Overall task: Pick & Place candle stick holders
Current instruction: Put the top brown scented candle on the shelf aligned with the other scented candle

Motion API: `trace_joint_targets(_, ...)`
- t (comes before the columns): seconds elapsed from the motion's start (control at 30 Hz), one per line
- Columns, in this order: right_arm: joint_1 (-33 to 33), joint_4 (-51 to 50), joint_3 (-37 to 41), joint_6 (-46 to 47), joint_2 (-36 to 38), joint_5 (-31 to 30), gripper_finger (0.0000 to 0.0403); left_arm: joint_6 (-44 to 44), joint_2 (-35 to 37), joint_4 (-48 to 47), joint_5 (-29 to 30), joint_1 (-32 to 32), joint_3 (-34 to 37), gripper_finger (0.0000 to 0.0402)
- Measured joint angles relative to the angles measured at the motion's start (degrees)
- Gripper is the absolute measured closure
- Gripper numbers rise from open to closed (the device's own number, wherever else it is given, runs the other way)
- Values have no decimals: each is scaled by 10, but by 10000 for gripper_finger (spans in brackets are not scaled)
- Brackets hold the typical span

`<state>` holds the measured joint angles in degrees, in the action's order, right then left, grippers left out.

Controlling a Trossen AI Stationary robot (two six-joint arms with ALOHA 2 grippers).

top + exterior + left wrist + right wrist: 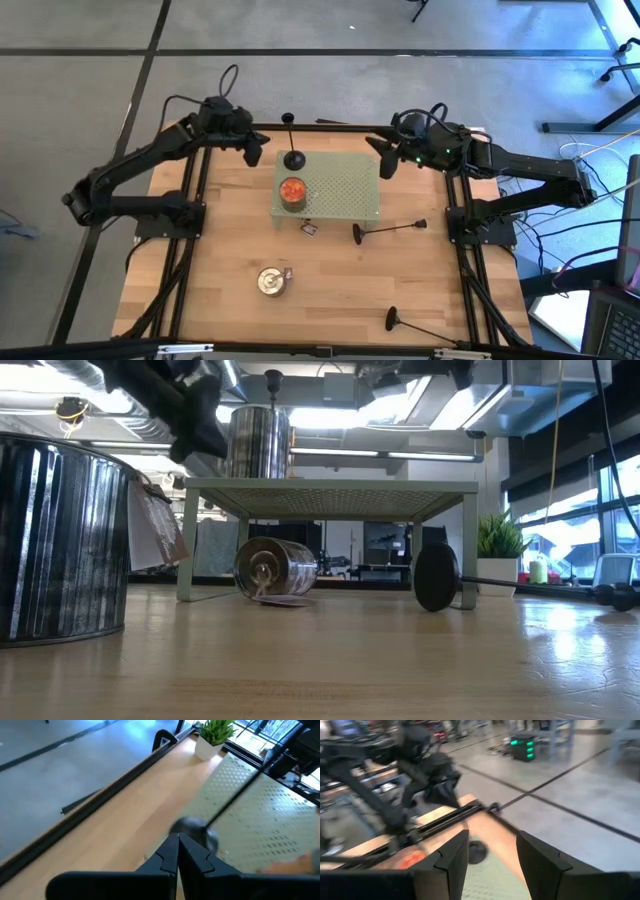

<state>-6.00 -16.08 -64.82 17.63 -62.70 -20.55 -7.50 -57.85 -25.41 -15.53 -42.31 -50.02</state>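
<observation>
One black candle stick holder [293, 158] stands upright on its round base at the far left corner of the green perforated rack [345, 190]; its base also shows in the left wrist view [195, 827]. A second holder [385, 230] lies on its side on the table by the rack's near right leg. A third [392, 318] lies near the table's front edge. My left gripper [257, 152] is shut and empty, just left of the standing holder, fingertips [178, 836] well above its base. My right gripper [385, 160] is open and empty over the rack's far right corner [492, 840].
An orange-topped tin can [292, 190] stands on the rack just near of the upright holder. A silver can [270, 282] with a paper tag stands on the table at front centre. A small can [275, 567] lies on its side under the rack.
</observation>
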Motion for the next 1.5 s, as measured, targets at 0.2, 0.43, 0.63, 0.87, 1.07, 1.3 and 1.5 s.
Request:
trace_joint_targets(0.2,8,-3,0,31,0,85,234,-37,62,-77,4,25,0,400)
trace_joint_targets(0.43,41,-5,0,79,0,167,234,-119,147,-181,30,81,0,400)
trace_joint_targets(0.63,96,-3,0,105,0,183,234,-215,214,-234,100,159,0,400)
trace_joint_targets(0.87,167,21,0,139,0,157,234,-289,259,-247,162,248,0,400)
trace_joint_targets(1.07,248,79,0,155,-12,78,234,-299,262,-268,166,307,0,400)
trace_joint_targets(1.3,334,219,0,166,-74,-22,234,-297,263,-277,138,385,0,400)
trace_joint_targets(1.5,380,313,-7,180,-148,-78,234,-312,263,-277,107,464,0,400)
